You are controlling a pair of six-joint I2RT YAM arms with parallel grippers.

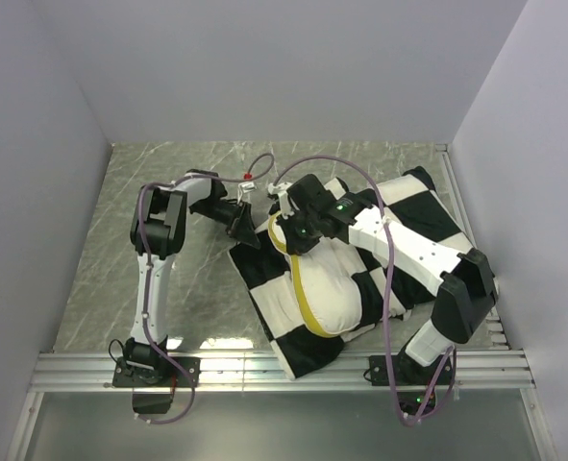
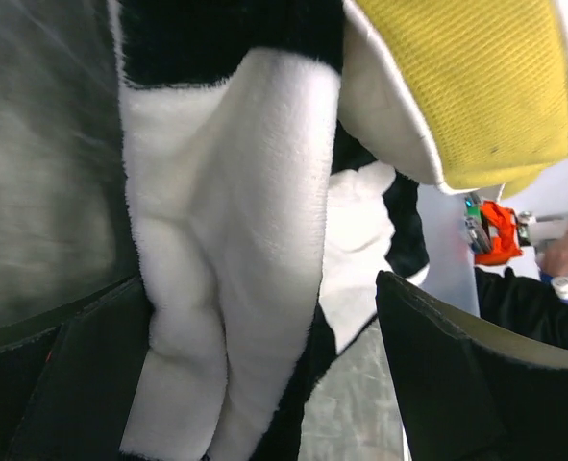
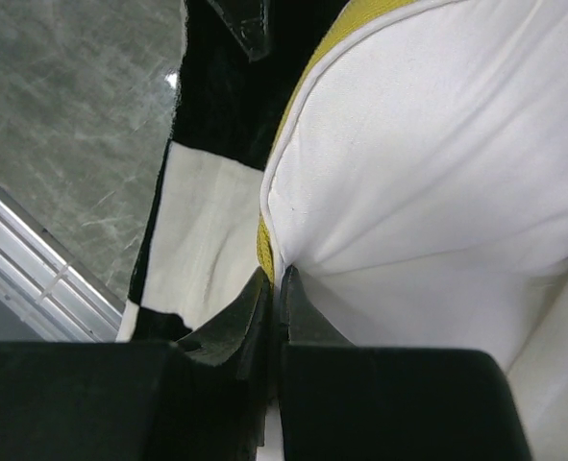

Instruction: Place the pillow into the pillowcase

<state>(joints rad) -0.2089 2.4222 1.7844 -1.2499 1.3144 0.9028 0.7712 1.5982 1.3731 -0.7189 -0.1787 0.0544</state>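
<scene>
While the pillow point(image 1: 333, 286) lies along the pillowcase point(image 1: 420, 216) on the bench point(image 1: 111, 250), I can see only its near rounded end and the yellow band. Its far end is hidden under the wrist of the right arm point(image 1: 413, 248), so I cannot tell whether any of it sits inside the opening.

From the right wrist camera, the right jaws are pressed together on the pillow's edge, right where the yellow band meets the white face. Their own bulk hides how much of the seam is pinched.

The left arm point(image 1: 159, 226) reaches to the pillowcase's left edge. The left jaws stand wide apart with a thick white plush fold between them. The fold leans against one finger point(image 2: 72, 384) and stays clear of the other, so nothing is clamped.

That view is very close and soft. A small orange object point(image 2: 497, 230) at its right side is too blurred to identify. The pillowcase's near corner lies over the bench's metal rails point(image 1: 91, 363).
</scene>
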